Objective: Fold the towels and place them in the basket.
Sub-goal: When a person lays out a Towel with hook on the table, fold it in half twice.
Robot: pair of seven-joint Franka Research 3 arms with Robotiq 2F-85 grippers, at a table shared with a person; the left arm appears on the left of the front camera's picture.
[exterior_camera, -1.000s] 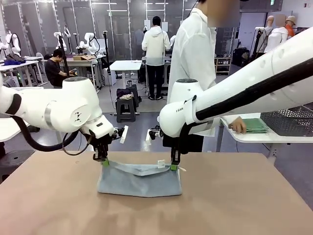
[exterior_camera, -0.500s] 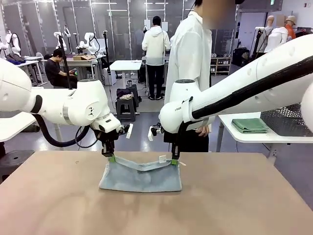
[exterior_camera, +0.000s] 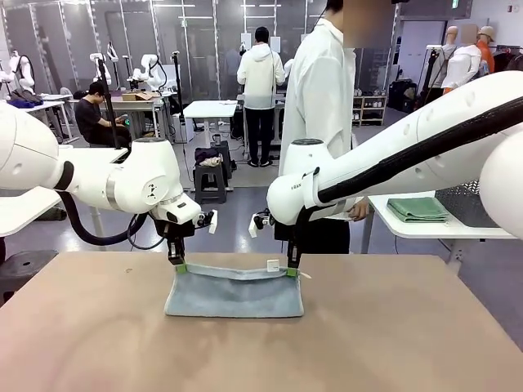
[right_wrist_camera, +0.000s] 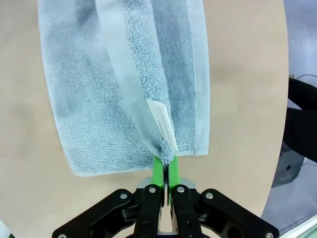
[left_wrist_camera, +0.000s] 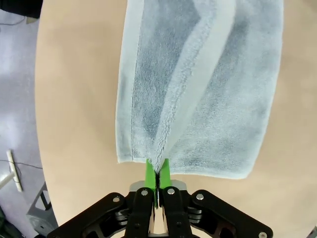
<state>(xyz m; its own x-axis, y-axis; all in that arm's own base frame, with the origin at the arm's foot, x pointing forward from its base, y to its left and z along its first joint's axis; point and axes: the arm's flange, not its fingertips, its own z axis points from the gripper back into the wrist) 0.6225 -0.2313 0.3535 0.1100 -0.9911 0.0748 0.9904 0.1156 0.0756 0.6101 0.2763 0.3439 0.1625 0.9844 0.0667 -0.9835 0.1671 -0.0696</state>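
The left end effector (exterior_camera: 180, 266) and right end effector (exterior_camera: 290, 271) each pinch a far corner of the blue-grey towel (exterior_camera: 234, 296) on the bench (exterior_camera: 392, 343). The fold looks unfinished; storing it remains.

My fingers (left_wrist_camera: 150, 171) are green on black; the towel (exterior_camera: 234, 296) is pale blue-grey with paler plain bands and a white label (right_wrist_camera: 162, 124); the bench (exterior_camera: 392, 343) is tan.

Pale blue-grey towel (exterior_camera: 233, 296) lies doubled on the bench (exterior_camera: 392, 343), its far edge lifted at both corners, sagging between.
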